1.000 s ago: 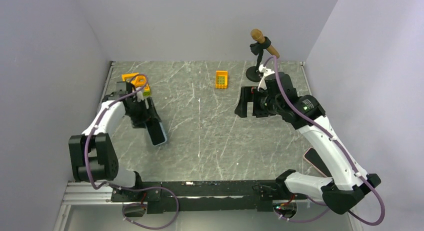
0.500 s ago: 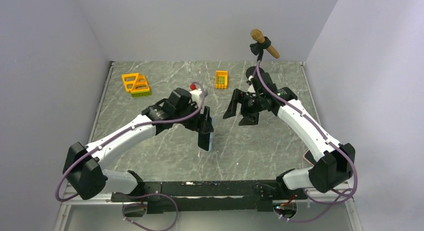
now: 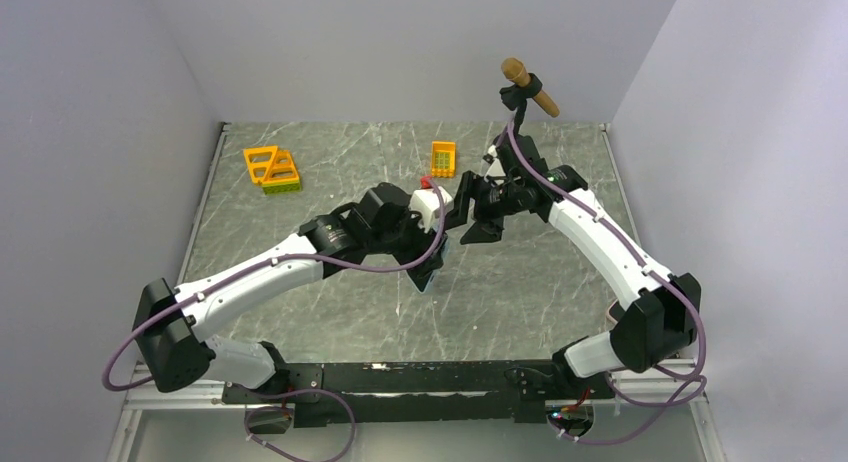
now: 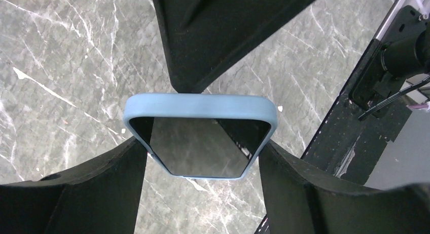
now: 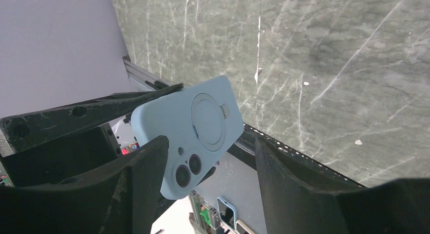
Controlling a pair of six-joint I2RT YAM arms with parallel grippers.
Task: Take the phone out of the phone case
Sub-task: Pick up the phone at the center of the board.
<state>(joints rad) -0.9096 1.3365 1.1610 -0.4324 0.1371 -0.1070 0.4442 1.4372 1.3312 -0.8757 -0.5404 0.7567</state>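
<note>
Top: left claw (image 3: 421, 248) is clamped on the phone case (image 3: 432, 270), light blue, tilted and held off the desk (image 3: 520, 292) around its middle. Right claw (image 3: 463, 216) sits at the case's far end, jaws apart. Yellow toy (image 3: 272, 168) near the far-left corner, orange block (image 3: 443, 158) by the far edge.

Left wrist: case pinched by its long sides between both fingers (image 4: 101, 183). Phone (image 4: 200, 148) seated inside, dark screen towards the camera. A black right-claw finger is just past the case's end; contact, cannot tell.

Right wrist: case back, lens holes and ring showing, lies between the right fingers (image 5: 304, 193). A gap shows on one side, so no grip.
</note>
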